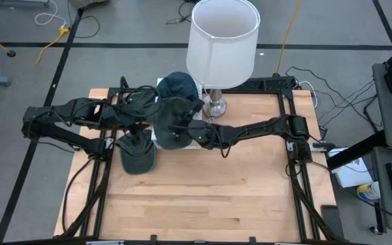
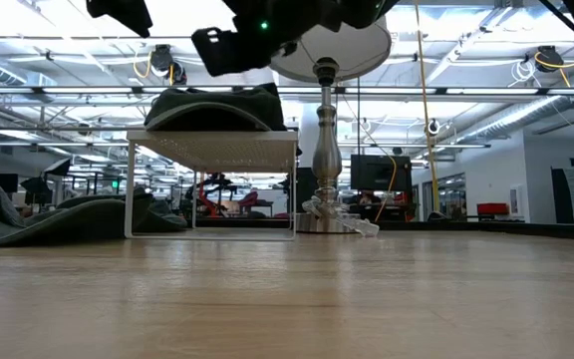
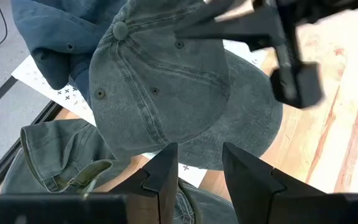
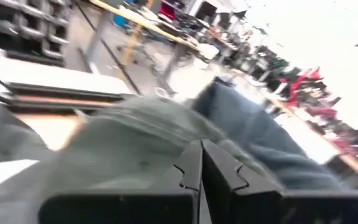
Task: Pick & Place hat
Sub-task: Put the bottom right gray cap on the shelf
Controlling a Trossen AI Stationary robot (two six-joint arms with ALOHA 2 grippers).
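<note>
A grey-green cap (image 1: 174, 116) lies crown up on a white perforated rack (image 2: 212, 150), partly over a dark blue cap (image 1: 179, 85) behind it. It also shows in the left wrist view (image 3: 179, 93). Another grey-green cap (image 1: 136, 155) lies on the table to the rack's left. My left gripper (image 3: 201, 171) is open and empty, above the rack's left edge, near the cap's brim. My right gripper (image 4: 201, 168) is shut and empty, just above the cap's crown; it also shows in the left wrist view (image 3: 229, 25).
A table lamp (image 1: 222, 41) with a white shade stands on the table just behind and to the right of the rack. Black frame rails run along the table's left and right sides. Bare wood lies toward the near edge (image 1: 203, 204).
</note>
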